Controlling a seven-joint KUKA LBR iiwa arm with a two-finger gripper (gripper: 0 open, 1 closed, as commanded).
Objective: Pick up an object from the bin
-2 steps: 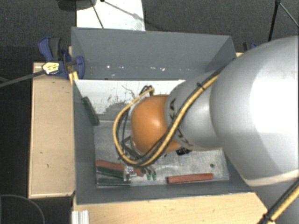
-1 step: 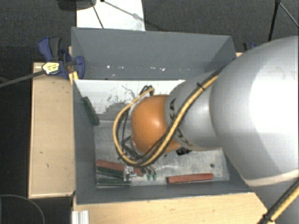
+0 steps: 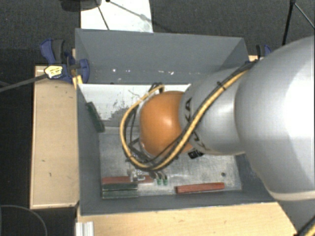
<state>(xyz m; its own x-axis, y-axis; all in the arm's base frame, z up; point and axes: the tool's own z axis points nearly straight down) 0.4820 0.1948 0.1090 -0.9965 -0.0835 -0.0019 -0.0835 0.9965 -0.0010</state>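
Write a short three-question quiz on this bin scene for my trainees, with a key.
1. True or false: the red bar lies by the bin wall at the view's bottom edge.
2. The dark strip lies against which wall? A the view's left; B the view's right; C the view's top.
3. Fill in: the gripper hangs below the ____ cover.
Key: 1 true; 2 A; 3 orange.
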